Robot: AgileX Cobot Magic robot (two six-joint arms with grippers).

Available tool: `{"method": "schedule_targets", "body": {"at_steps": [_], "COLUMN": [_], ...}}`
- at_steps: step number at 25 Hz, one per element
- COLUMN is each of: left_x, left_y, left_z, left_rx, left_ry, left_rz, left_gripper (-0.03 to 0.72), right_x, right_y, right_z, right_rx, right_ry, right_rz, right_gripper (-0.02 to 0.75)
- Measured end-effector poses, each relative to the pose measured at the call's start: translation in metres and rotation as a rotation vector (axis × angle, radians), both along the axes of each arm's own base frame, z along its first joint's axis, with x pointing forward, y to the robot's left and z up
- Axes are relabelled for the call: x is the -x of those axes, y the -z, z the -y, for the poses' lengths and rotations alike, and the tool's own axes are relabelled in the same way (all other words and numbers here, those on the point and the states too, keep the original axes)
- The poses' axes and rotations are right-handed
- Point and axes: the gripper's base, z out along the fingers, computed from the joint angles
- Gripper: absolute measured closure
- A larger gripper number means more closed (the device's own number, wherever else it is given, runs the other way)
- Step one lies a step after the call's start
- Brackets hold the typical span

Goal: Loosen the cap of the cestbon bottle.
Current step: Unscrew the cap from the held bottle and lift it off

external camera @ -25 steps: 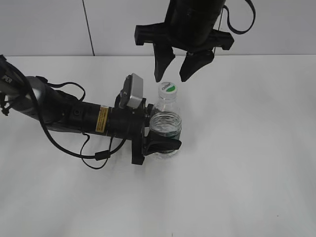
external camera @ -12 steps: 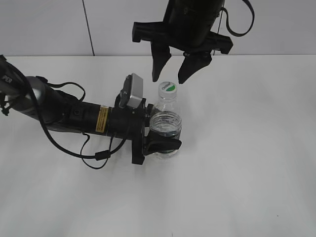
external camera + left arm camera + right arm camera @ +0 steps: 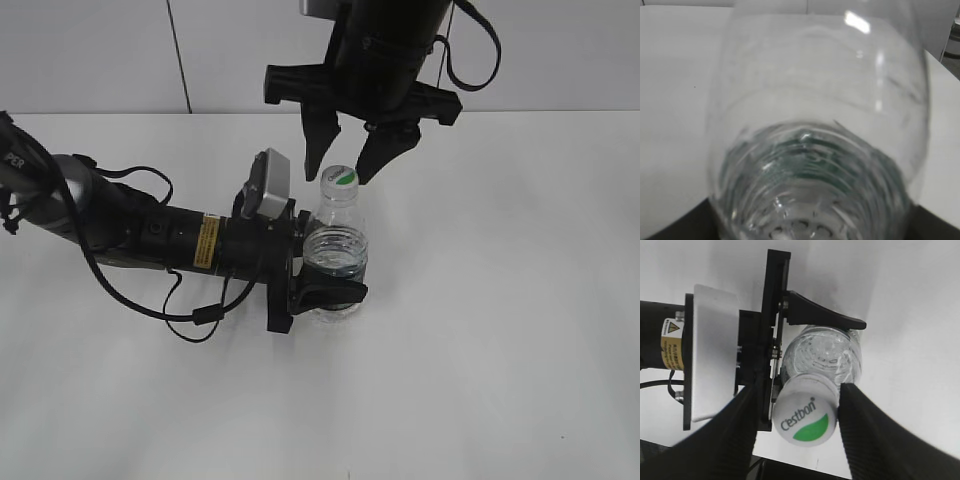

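The cestbon bottle (image 3: pixel 336 250) stands upright on the white table, clear with ribbed shoulders. My left gripper (image 3: pixel 322 262) reaches in from the left and is shut on the bottle's body. The bottle fills the left wrist view (image 3: pixel 815 115). The white cap (image 3: pixel 340 179) with a green leaf mark sits on top. My right gripper (image 3: pixel 340 178) hangs above, open, with one finger on each side of the cap. In the right wrist view the cap (image 3: pixel 804 413) lies between the fingers of the right gripper (image 3: pixel 800 432). The right finger is at its edge and the left finger stands apart.
The white table (image 3: pixel 500 330) spreads around the bottle. The left arm and its cables (image 3: pixel 150 240) lie across the left side. A pale wall (image 3: pixel 100 50) rises behind the table's far edge.
My right gripper has come down; its fingertips were above the cap and now flank it. The left gripper and bottle have not moved.
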Motion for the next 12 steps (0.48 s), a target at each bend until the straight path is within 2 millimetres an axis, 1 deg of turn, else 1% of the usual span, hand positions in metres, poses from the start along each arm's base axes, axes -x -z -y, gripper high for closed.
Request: {"method": "schedule_targets", "body": {"at_steps": [8, 12], "left_x": [-0.0001, -0.0001], "left_y": [-0.0001, -0.0001], "left_z": [0.0, 0.0], "left_rx": [0.001, 0.001], "left_ry": [-0.001, -0.001], "left_rz": [0.0, 0.0], "left_gripper": [0.288, 0.288], "right_x": [0.0001, 0.003], "right_y": [0.0, 0.0073], "right_z": [-0.0001, 0.0004], "right_rx": [-0.001, 0.002], "right_ry": [0.0, 0.002], "right_rz": [-0.001, -0.033], "right_gripper": [0.34, 0.34]}}
